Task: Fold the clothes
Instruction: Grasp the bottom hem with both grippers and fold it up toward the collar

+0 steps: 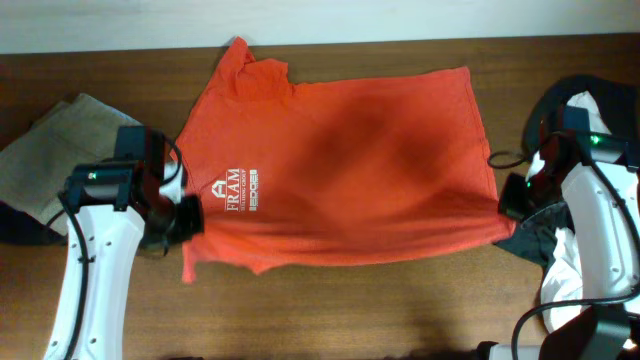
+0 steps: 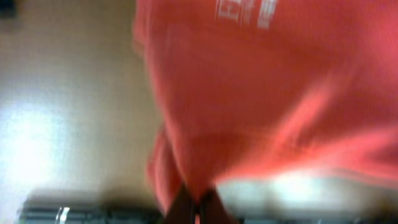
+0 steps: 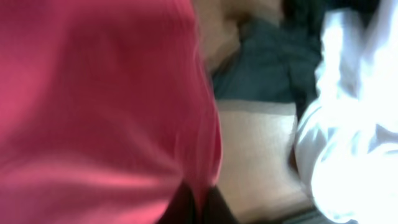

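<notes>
Orange T-shirt (image 1: 350, 160), spread flat between your tools, is clamped at opposite ends by left gripper (image 1: 190, 216) and right gripper (image 1: 507, 198); pull unevenly and a thin pinch may slip, skewing your fold

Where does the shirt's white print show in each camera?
Overhead: white print on the orange shirt's left side, near the left gripper.
Left wrist: top edge, right of centre, blurred.
Right wrist: not in view.
Shared landmark: the orange shirt, in all three views.
</notes>
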Robot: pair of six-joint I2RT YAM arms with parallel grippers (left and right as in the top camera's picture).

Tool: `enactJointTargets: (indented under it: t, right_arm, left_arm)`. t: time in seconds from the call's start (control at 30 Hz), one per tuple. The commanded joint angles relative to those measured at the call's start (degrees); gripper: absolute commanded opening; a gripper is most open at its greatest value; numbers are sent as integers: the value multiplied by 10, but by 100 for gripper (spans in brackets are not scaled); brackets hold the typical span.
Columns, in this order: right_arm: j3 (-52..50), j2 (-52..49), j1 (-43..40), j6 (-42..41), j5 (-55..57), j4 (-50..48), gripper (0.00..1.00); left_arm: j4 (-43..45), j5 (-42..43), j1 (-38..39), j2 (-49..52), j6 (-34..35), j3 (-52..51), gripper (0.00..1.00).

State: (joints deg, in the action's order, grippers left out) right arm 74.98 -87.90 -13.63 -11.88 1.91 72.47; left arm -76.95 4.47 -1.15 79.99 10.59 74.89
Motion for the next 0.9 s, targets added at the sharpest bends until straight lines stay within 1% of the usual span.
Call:
enactJointTargets:
  t: [0.0,0.03,0.07,0.2,0.23,0.3,0.37,0.4,0.43,0.47,0.5,0.53,0.6,0.63,0.67,0.7,0.73,0.77,0.8,0.83,0.87]
  right_arm:
    - [2,-10,-3,24,-17,-92,4]
    - [2,-15,-3,24,-17,-122,4]
    - [2,-27,-3,25,-26,-162,4]
    - [2,-85,-3,26,-41,-271,4]
    - [2,-107,-3,26,-50,-312,5]
    - [2,-146,-3,26,-83,-374,5]
    - [2,-171,-2,26,-114,-419,10]
    - [2,-195,-2,26,-123,-454,42]
    - [2,-203,-3,27,-117,-454,53]
    - [2,-205,-3,26,-91,-441,63]
    - [2,-205,-3,26,-67,-420,65]
    - [2,-207,-3,27,-54,-395,67]
    - [1,-224,-3,27,-43,-344,67]
    - [-5,-233,-3,26,-31,-338,67]
    - [-19,-242,-3,26,-10,-339,67]
    - [-40,-256,-3,26,18,-342,59]
    - [-47,-261,-3,26,31,-342,43]
    - [-53,-262,-3,26,47,-341,24]
    - [-55,-262,-3,26,66,-336,17]
    - [-54,-262,-3,26,79,-334,14]
    - [-55,-262,-3,26,80,-332,13]
  left_arm:
    - [87,-2,-5,18,53,3,0]
    - [116,-2,-5,31,53,3,0]
    - [163,-4,-5,59,54,3,0]
    - [267,-5,-5,142,68,3,0]
    - [314,-5,-5,168,68,3,0]
    - [377,-5,-5,202,68,3,0]
    - [406,-4,-5,226,68,3,0]
    - [424,-4,-5,249,68,3,16]
    - [416,-5,-6,252,67,3,60]
    - [392,-5,-7,252,67,3,71]
    - [352,-10,-10,252,67,3,78]
    - [307,-23,-10,252,67,3,82]
    - [209,-85,-10,252,67,3,84]
    - [197,-100,-10,252,67,0,85]
    - [194,-98,-10,252,67,-7,85]
    - [197,-94,-10,252,67,-27,85]
    - [207,-94,-10,252,67,-42,84]
    - [228,-94,-10,252,67,-61,81]
    - [261,-74,-10,252,67,-83,75]
    - [296,-47,-10,252,67,-109,63]
    - [316,-42,-10,252,67,-129,55]
